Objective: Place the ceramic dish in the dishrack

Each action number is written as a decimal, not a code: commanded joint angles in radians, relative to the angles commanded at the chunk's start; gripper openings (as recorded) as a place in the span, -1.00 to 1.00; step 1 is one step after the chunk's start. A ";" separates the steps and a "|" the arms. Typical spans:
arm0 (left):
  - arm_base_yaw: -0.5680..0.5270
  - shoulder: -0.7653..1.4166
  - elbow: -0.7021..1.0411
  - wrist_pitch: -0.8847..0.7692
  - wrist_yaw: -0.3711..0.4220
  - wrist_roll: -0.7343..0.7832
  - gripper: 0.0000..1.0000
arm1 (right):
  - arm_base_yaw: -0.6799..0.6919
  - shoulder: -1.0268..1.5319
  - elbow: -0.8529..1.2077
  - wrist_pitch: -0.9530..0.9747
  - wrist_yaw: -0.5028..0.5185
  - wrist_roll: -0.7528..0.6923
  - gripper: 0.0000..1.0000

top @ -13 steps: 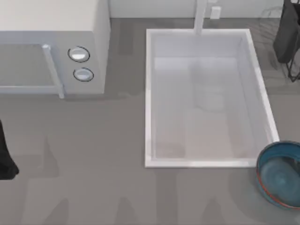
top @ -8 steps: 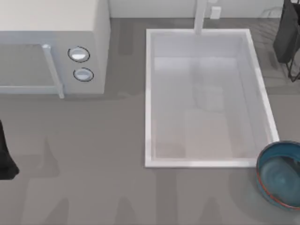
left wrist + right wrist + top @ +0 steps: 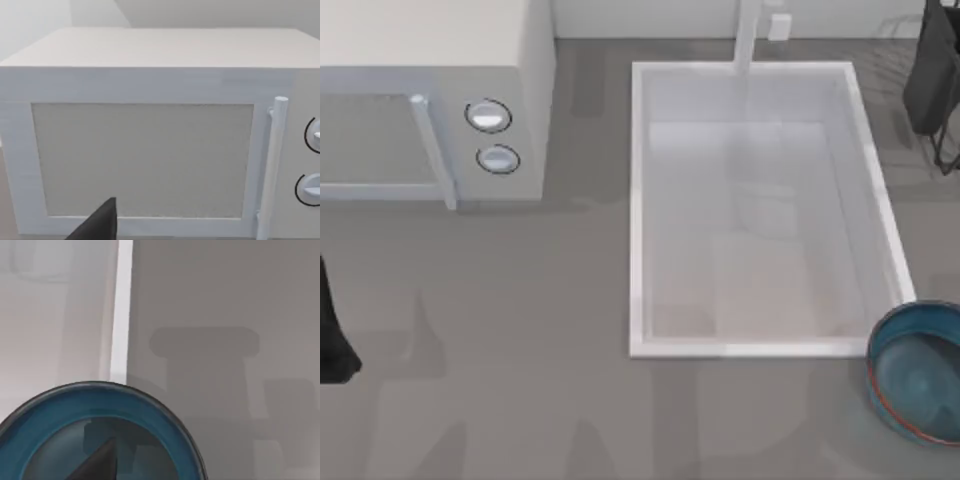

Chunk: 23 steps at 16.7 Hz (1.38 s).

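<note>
Ceramic dish sits near right, touching the sink basin corner. Right gripper hangs above it; grip state indeterminable. Dishrack far right.

Top view is looking straight down over microwave, sink basin and ceramic dish. Left wrist view is facing the microwave door close up. Right wrist view is looking down, close above the ceramic dish and basin rim.

Microwave left of sink basin; ceramic dish at its near-right corner.
</note>
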 joint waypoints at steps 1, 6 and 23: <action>0.000 0.000 0.000 0.000 0.000 0.000 1.00 | 0.001 0.102 0.061 -0.078 0.001 0.001 1.00; 0.000 0.000 0.000 0.000 0.000 0.000 1.00 | 0.008 0.516 0.335 -0.396 0.000 0.009 1.00; 0.000 0.000 0.000 0.000 0.000 0.000 1.00 | 0.014 0.768 0.358 -0.320 -0.006 0.018 1.00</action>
